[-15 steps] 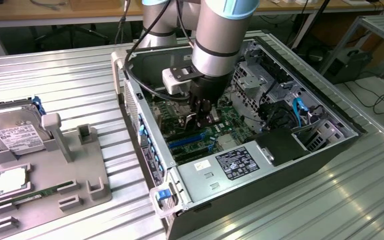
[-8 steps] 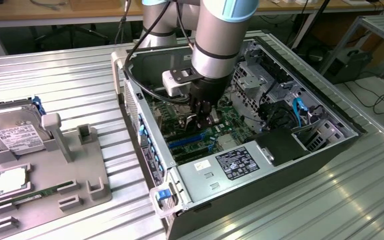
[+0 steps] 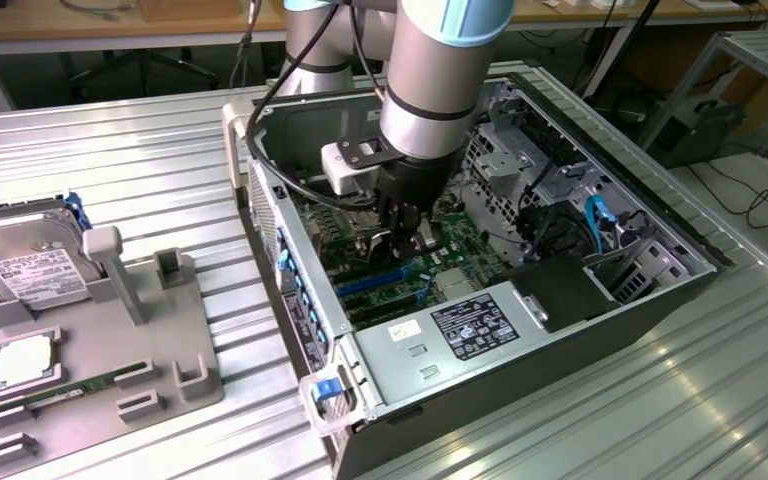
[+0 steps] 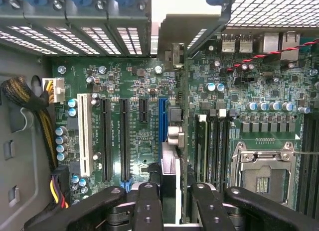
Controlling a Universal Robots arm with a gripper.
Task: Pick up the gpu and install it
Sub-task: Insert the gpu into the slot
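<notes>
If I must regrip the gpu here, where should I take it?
By its upper edge, from above, one finger on each flat face, as the gripper has it: the gpu stands on edge over the blue slot, so its lower edge must stay free.

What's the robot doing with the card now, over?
Gripper shut on the gpu. Gpu edge-on inside the computer case, right by the blue slot. Nothing seen in the way. Over.

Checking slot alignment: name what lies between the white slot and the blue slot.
In the wrist view, two long black slots and one short black slot lie there.
</notes>
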